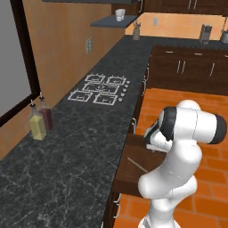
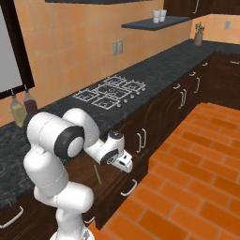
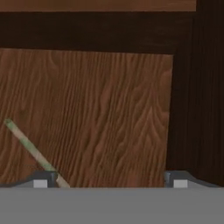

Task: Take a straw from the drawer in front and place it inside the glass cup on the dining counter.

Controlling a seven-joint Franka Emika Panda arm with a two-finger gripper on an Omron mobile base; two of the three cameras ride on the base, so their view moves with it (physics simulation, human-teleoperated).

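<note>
The dark-brown drawer [image 1: 129,176] stands pulled out from under the black counter, its wood-grain floor [image 3: 109,113] bare below my hand. The straw [image 1: 137,164] lies flat inside it, a thin pale stick [image 2: 97,174] running diagonally. In the hand view the straw [image 3: 30,151] slants from mid-left down past my left fingertip. My gripper [image 3: 109,181] hovers over the drawer [image 2: 117,185], open, fingers spread wide with nothing between them. The hand [image 2: 123,161] points down at the drawer's right part. The glass cup and dining counter are out of view.
A black speckled counter [image 1: 75,147] carries a gas hob [image 1: 100,89] and two bottles [image 1: 40,120] near the wall. Dark cabinet doors with bar handles [image 2: 140,138] line the front. Orange tiled floor [image 2: 197,164] lies open to the right.
</note>
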